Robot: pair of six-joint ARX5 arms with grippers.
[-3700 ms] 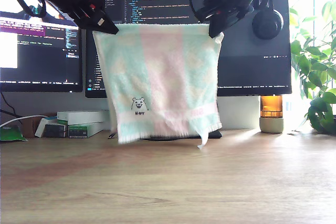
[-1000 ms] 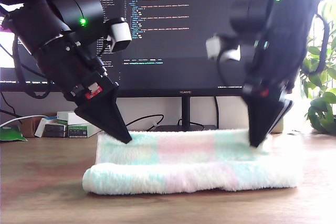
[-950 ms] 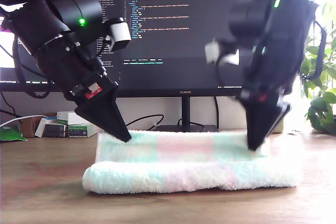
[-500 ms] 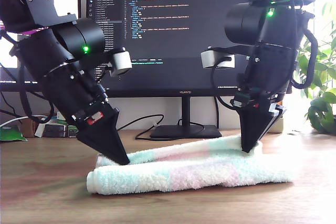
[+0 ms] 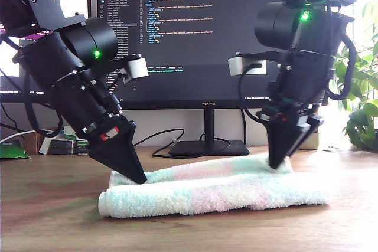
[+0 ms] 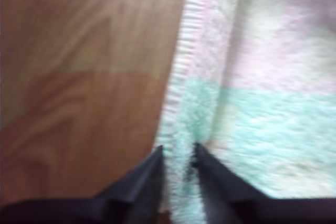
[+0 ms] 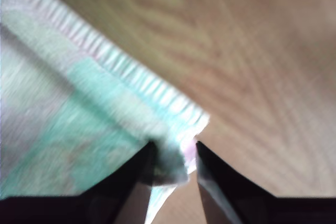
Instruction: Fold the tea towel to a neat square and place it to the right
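Exterior view: the tea towel [image 5: 212, 190] lies folded in a long, low roll on the wooden desk [image 5: 189, 231], in front of a large monitor [image 5: 189, 39] showing code. Two black arms come down onto its upper layer. One gripper [image 5: 137, 178] meets the towel near its end at the exterior view's left; another gripper [image 5: 276, 163] meets it nearer the exterior view's right. A leafy plant [image 5: 357, 104] stands at the exterior view's right edge, and small boxes [image 5: 56, 144] sit behind the arm at the exterior view's left. The wrist views do not settle which arm is which.

First wrist view: my first gripper [image 6: 178, 153] has its two dark fingers clenched on the towel's [image 6: 252, 77] ribbed hem, a narrow strip of mint cloth pinched between them. Bare desk wood [image 6: 79, 77] lies beside the hem.

Second wrist view: my second gripper [image 7: 173, 150] grasps a corner of the towel [image 7: 63, 119], cloth bunched between its fingers, with desk wood [image 7: 252, 66] beyond the hem.
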